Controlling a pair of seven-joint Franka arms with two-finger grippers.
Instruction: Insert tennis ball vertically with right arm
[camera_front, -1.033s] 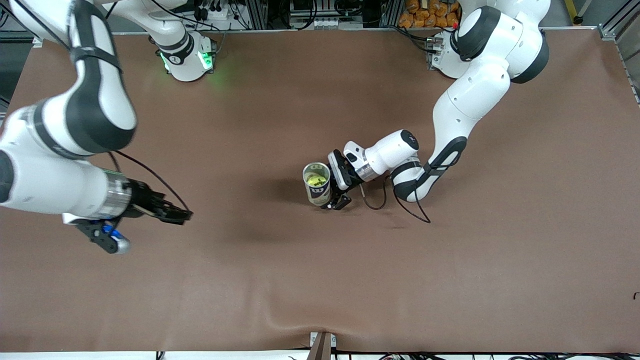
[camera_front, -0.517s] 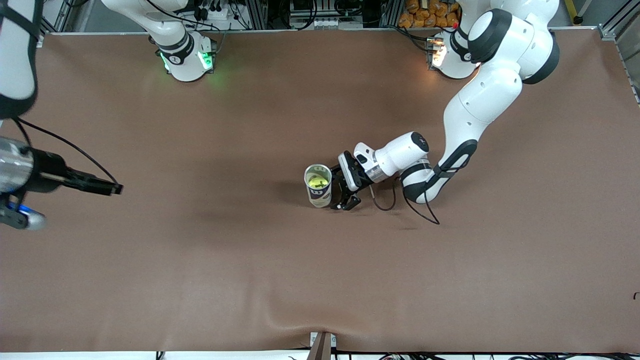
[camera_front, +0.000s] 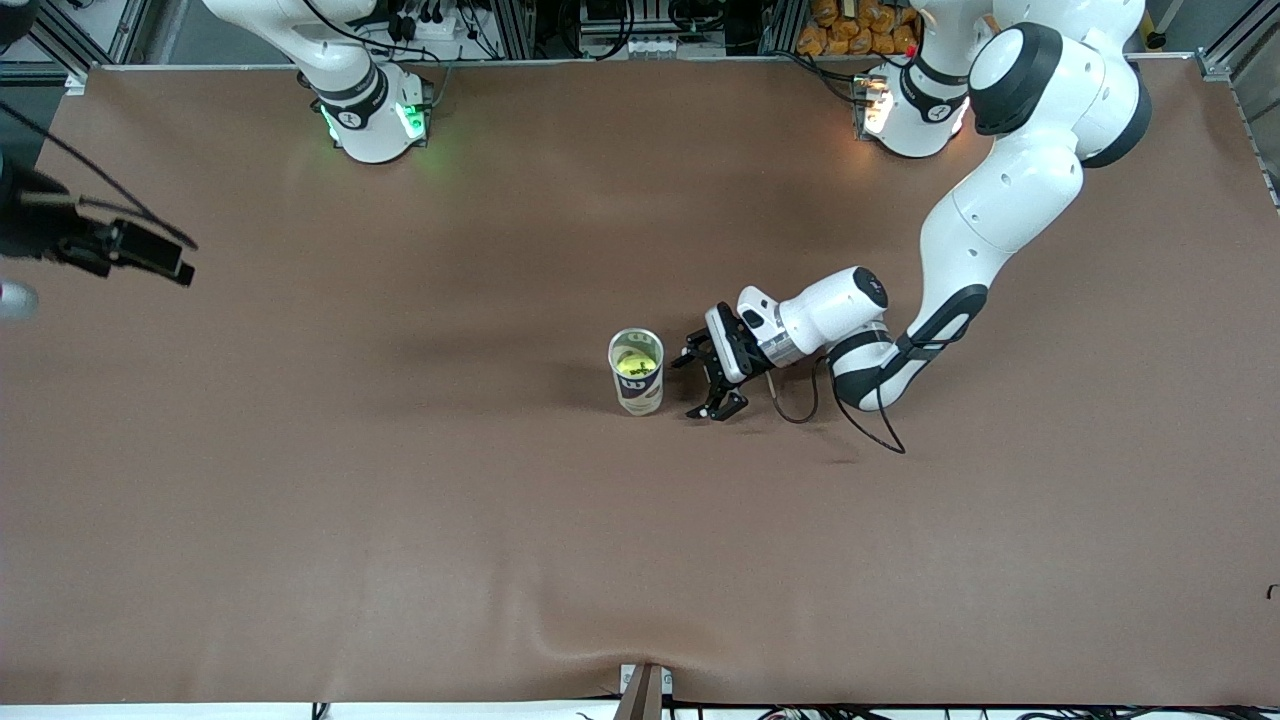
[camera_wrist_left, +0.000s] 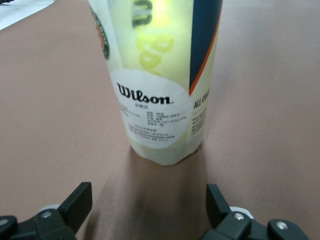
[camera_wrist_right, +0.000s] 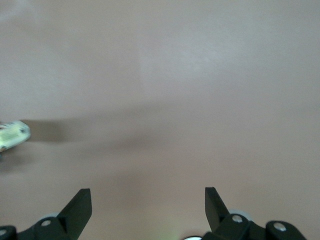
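A clear Wilson tennis ball can (camera_front: 636, 372) stands upright in the middle of the brown table, with a yellow tennis ball (camera_front: 634, 365) inside it. My left gripper (camera_front: 694, 386) is low beside the can, toward the left arm's end, open and a short gap clear of it. In the left wrist view the can (camera_wrist_left: 162, 85) stands just ahead of the open, empty left gripper (camera_wrist_left: 149, 196), and the ball (camera_wrist_left: 150, 45) shows through the wall. My right gripper (camera_front: 170, 262) is raised high over the right arm's end of the table. In its wrist view the right gripper (camera_wrist_right: 147, 197) is open and empty, and the can (camera_wrist_right: 12, 135) is small and far off.
The brown table mat (camera_front: 640, 560) is bare apart from the can. A black cable (camera_front: 850, 420) loops from the left wrist onto the mat. The arm bases (camera_front: 375, 115) stand along the table's farthest edge.
My left gripper has drawn back toward the left arm's end. My right arm has swung up and away toward its own end of the table.
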